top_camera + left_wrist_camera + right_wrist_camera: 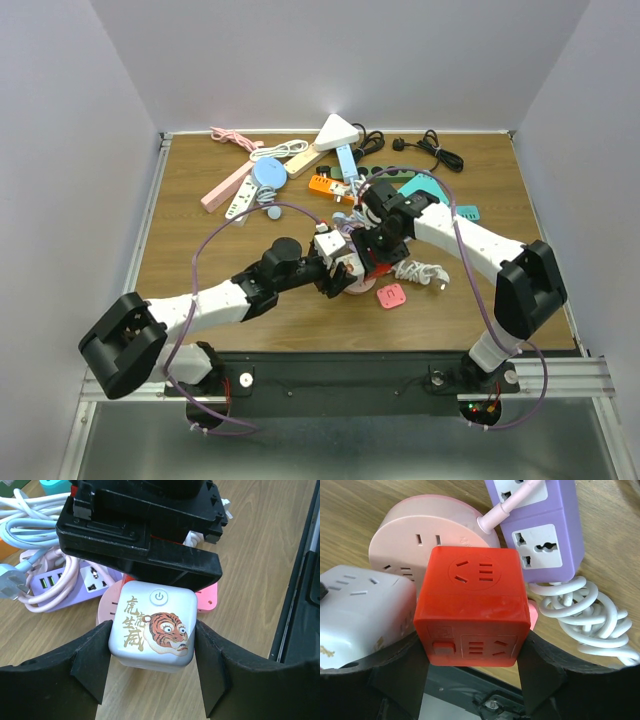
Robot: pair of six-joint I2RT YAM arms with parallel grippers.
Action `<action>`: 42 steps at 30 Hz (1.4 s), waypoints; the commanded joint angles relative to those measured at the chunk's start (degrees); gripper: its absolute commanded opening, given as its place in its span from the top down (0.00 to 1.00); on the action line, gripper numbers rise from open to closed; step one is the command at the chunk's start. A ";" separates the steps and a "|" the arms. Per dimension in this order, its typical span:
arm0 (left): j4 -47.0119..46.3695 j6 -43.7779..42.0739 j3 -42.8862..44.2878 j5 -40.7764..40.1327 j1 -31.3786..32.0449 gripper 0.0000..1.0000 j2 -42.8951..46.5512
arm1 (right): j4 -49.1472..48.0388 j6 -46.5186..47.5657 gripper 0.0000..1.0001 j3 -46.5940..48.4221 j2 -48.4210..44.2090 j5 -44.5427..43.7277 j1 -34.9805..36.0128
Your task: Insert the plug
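Pinching the red cube (470, 595) between its jaws, the right gripper (472, 650) holds it near the middle of the bench (200, 200), perhaps to seat prongs I cannot see. At its 9 o'clock, the left gripper (152, 647) clamps its jaws on the white tiger cube (150, 630), likely steadying it. Glossy and square-edged, the red cube shows sockets on top and front.

Overhead, two wrist close-ups, common white cube (152, 627)
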State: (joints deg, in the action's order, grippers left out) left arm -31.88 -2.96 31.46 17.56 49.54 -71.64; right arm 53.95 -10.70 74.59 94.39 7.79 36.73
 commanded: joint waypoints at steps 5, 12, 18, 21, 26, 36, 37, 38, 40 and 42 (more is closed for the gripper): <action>-10.13 -1.61 -1.93 -2.27 0.38 1.00 -0.17 | 5.37 -1.17 0.55 4.51 0.88 6.27 0.62; -12.33 -2.93 -3.16 -3.50 0.38 1.00 -0.88 | 6.87 -1.25 0.56 4.52 1.76 6.27 0.62; -13.47 -2.40 -4.30 -2.80 0.38 1.00 -0.61 | 7.22 -1.87 0.56 5.22 1.94 5.83 0.62; -13.74 -2.40 -4.57 -2.62 0.38 1.00 -0.87 | 7.48 -1.96 0.56 5.39 2.03 5.92 0.71; -14.18 -2.05 -5.09 -2.53 0.38 1.00 -1.49 | 7.92 -1.87 0.56 5.74 2.03 5.48 0.62; -13.21 -2.40 -6.24 -3.76 1.26 1.00 -1.49 | 7.84 -2.22 0.55 6.27 2.99 4.60 0.62; -12.51 -2.40 -6.06 -4.98 2.05 1.00 -1.75 | 7.92 -2.22 0.55 6.36 3.17 4.60 0.62; -11.90 -2.23 -5.71 -5.69 2.49 1.00 -2.10 | 7.92 -2.22 0.55 6.53 3.34 4.51 0.71; -10.14 -1.70 -5.01 -8.05 3.89 1.00 -3.42 | 7.92 -2.40 0.53 6.97 3.43 4.08 0.62; -9.44 -0.56 -4.75 -9.03 4.69 1.00 -4.56 | 7.92 -2.48 0.52 7.06 3.43 3.99 0.71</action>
State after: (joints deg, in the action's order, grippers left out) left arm -42.17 -4.73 26.22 10.85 52.03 -74.54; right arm 58.39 -12.01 78.41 98.28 8.21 36.71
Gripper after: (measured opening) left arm 0.706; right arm 0.674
